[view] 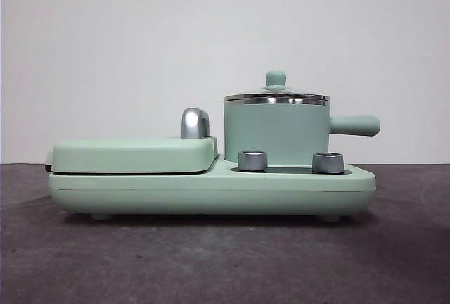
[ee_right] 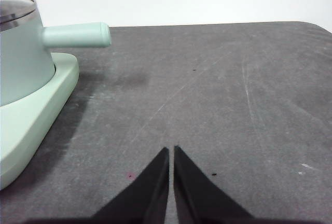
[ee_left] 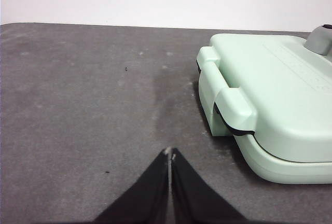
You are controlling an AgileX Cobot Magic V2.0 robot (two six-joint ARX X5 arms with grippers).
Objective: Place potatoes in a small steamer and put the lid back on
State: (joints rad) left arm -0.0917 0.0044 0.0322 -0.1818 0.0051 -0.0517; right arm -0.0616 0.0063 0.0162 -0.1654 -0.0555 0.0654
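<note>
The small steamer (view: 277, 131), a mint-green pot with a steel rim and a side handle (view: 355, 125), stands on the right of the green cooker base (view: 211, 191). The lid (view: 276, 96) with its green knob sits on the steamer. The steamer (ee_right: 21, 53) also shows in the right wrist view. The potatoes are out of view. My left gripper (ee_left: 169, 154) is shut over bare table beside the griddle end. My right gripper (ee_right: 171, 150) is shut over bare table, off to the steamer's handle side. Neither arm shows in the front view.
A flat griddle section with a green cover (view: 133, 155) fills the left of the base, with a steel handle on it at its right end. Two steel dials (view: 252, 160) sit on the front. The dark grey table (view: 225, 262) runs to a white wall.
</note>
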